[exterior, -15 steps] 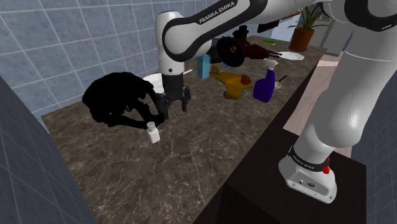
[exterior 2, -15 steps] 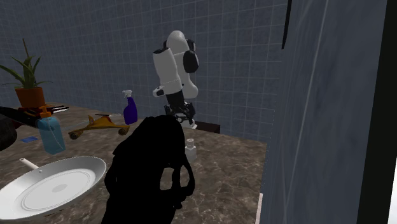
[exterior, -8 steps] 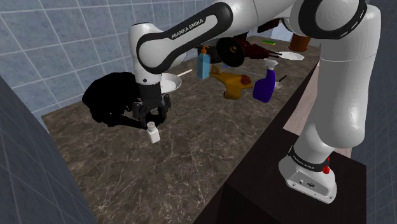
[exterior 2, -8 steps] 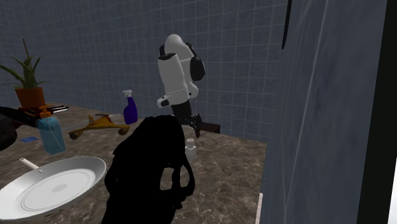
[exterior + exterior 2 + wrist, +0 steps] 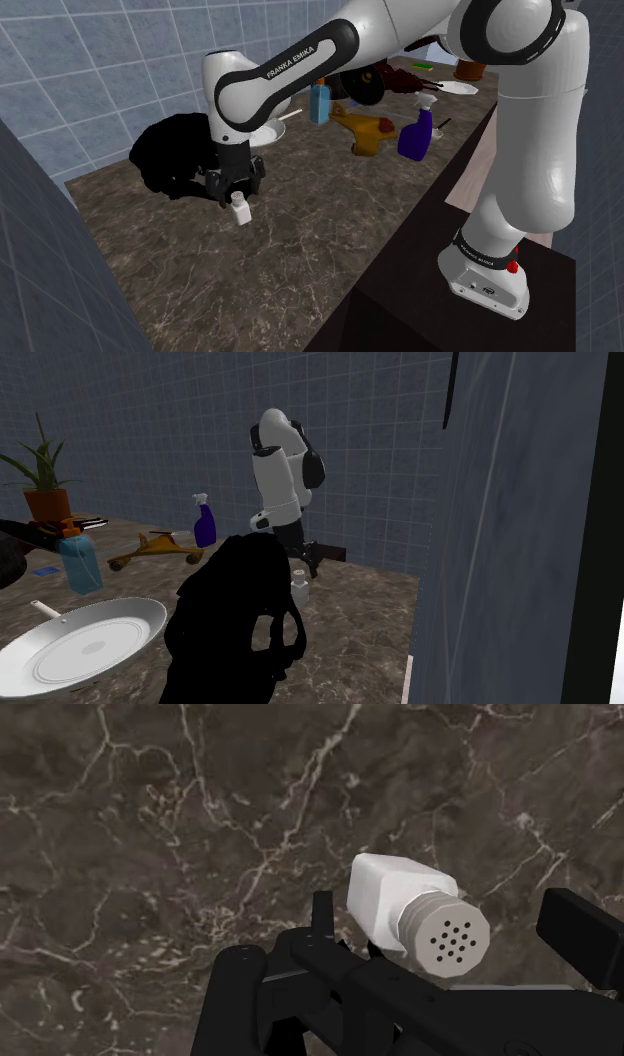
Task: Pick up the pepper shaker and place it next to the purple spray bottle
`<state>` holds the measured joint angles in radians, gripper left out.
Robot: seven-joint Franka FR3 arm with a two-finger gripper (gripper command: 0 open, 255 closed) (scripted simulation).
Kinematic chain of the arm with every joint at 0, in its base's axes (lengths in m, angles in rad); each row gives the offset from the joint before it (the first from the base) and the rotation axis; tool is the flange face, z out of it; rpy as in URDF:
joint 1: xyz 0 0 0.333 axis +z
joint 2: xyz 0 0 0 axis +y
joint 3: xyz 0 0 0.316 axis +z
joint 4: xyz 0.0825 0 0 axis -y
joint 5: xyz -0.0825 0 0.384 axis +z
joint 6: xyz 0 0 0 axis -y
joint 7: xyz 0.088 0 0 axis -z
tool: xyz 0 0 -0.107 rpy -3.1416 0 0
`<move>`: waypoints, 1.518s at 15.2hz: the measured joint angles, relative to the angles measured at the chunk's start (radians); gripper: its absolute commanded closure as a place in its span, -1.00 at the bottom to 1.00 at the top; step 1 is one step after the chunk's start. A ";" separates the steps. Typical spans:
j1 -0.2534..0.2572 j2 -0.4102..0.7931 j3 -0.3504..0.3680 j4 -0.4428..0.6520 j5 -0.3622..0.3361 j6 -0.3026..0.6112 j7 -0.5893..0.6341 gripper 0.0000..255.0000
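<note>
The gripper [image 5: 236,193] partly covers the white pepper shaker [image 5: 395,899] in the wrist view.

You have a dark marble counter [image 5: 300,250] carrying a white pepper shaker [image 5: 240,210] upright just below the gripper [image 5: 236,193], a black shape [image 5: 170,160] close beside it, and a purple spray bottle [image 5: 415,135] well apart.

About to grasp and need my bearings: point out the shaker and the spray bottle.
shaker [image 5: 385,894], wrist view, on its white body.
spray bottle [image 5: 412,140], shoulder view, on its purple body.
</note>
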<state>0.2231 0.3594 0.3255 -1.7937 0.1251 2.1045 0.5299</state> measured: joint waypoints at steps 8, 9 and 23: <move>0.001 -0.002 0.000 -0.010 0.000 0.017 0.001 1.00; 0.000 -0.001 0.000 -0.005 -0.001 0.010 0.001 1.00; 0.001 -0.009 0.005 0.017 0.005 -0.050 0.005 1.00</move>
<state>0.2241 0.3501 0.3304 -1.7770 0.1306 2.0546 0.5349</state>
